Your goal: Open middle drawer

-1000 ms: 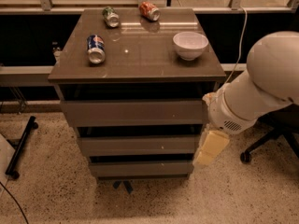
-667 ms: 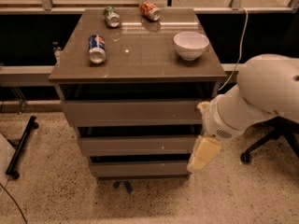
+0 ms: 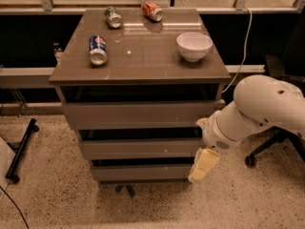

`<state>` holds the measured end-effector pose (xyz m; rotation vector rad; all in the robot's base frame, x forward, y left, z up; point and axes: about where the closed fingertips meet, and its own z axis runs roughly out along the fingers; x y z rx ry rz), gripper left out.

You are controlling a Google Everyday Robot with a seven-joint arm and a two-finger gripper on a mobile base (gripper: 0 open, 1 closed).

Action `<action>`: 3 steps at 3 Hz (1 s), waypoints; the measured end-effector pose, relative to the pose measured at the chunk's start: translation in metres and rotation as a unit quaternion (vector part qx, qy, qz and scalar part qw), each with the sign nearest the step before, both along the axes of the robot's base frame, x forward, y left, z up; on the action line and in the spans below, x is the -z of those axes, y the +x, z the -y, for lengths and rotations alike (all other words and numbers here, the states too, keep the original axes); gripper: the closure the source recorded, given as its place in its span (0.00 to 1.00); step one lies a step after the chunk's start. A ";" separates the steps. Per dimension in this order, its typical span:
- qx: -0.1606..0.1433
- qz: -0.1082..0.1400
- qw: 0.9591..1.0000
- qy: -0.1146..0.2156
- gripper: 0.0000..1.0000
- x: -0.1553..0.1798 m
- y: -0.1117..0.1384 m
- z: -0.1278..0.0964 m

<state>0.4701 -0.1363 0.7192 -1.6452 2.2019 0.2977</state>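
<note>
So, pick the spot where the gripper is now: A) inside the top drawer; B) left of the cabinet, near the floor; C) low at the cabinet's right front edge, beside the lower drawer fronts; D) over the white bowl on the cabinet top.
C: the gripper hangs just past the right end of the middle drawer, slightly below its level.
</note>
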 end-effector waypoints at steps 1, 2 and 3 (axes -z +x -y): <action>0.015 -0.009 1.000 -0.006 0.00 0.015 0.003 -0.007; 0.033 -0.007 0.999 0.013 0.00 0.042 0.008 -0.018; 0.057 0.009 0.997 0.058 0.00 0.071 0.019 -0.027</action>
